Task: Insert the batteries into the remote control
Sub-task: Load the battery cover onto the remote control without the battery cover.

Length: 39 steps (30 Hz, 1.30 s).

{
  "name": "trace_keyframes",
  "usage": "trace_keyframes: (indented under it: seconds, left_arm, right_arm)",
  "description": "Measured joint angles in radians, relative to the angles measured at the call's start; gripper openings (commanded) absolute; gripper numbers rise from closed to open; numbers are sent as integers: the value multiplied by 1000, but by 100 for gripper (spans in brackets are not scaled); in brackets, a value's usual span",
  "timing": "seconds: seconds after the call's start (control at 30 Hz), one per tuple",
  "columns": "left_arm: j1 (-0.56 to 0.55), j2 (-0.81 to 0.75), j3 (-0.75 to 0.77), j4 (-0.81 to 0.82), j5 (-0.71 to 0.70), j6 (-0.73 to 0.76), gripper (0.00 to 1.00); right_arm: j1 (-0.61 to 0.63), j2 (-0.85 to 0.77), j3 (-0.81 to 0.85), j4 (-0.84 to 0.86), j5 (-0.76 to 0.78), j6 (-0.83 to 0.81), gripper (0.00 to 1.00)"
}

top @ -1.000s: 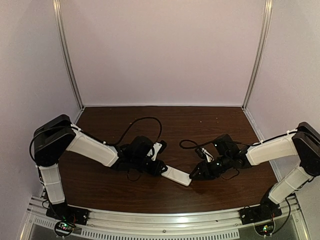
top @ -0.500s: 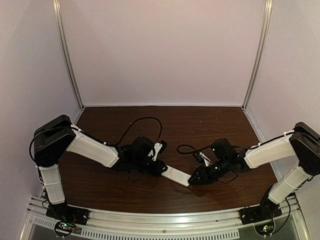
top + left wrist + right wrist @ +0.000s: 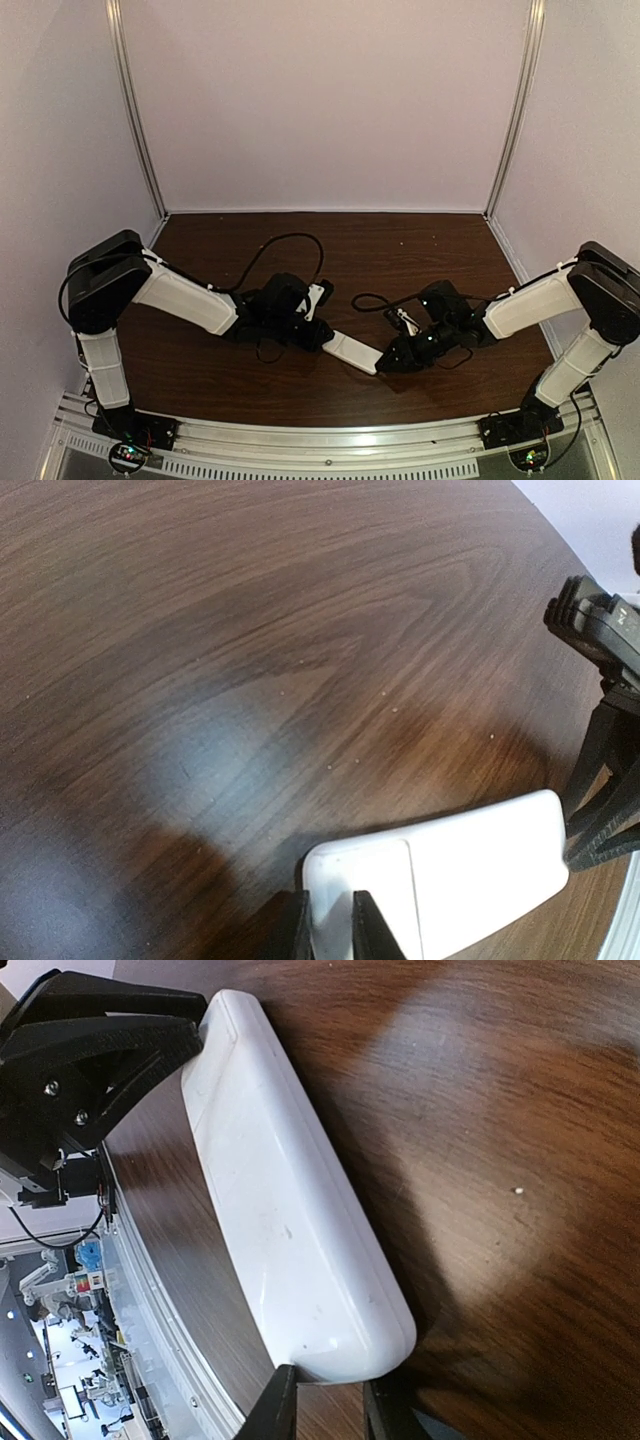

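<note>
The remote control (image 3: pixel 352 350) is a flat white bar lying on the dark wooden table, plain back up, between my two grippers. In the left wrist view the remote control (image 3: pixel 470 865) shows a cover seam near its end, and my left gripper (image 3: pixel 330 925) is shut on that end, both fingers against it. My left gripper (image 3: pixel 325 338) is at the remote's left end in the top view. My right gripper (image 3: pixel 330 1400) is at the opposite end of the remote control (image 3: pixel 285 1210). Its jaws stand slightly apart and the rounded end sits just at their tips. The batteries are out of view.
Black cables (image 3: pixel 372 297) loop over the table behind the left gripper (image 3: pixel 290 245) and beside the right wrist. A ribbed aluminium rail (image 3: pixel 330 440) runs along the near edge. Pale booth walls (image 3: pixel 330 110) close in the back and both sides.
My right gripper has come down a little at the remote's end while its jaws narrowed. The left jaws have closed in on the other end. The remote has barely moved.
</note>
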Motion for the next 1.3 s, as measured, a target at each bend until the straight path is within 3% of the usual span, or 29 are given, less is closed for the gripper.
trace_keyframes:
  seconds: [0.57, 1.3]
  left_arm:
    - [0, 19, -13, 76, 5, -33, 12]
    - [-11, -27, -74, 74, 17, -65, 21]
  right_arm:
    - [0, 29, 3, 14, -56, 22, 21]
    - [-64, 23, 39, -51, -22, -52, 27]
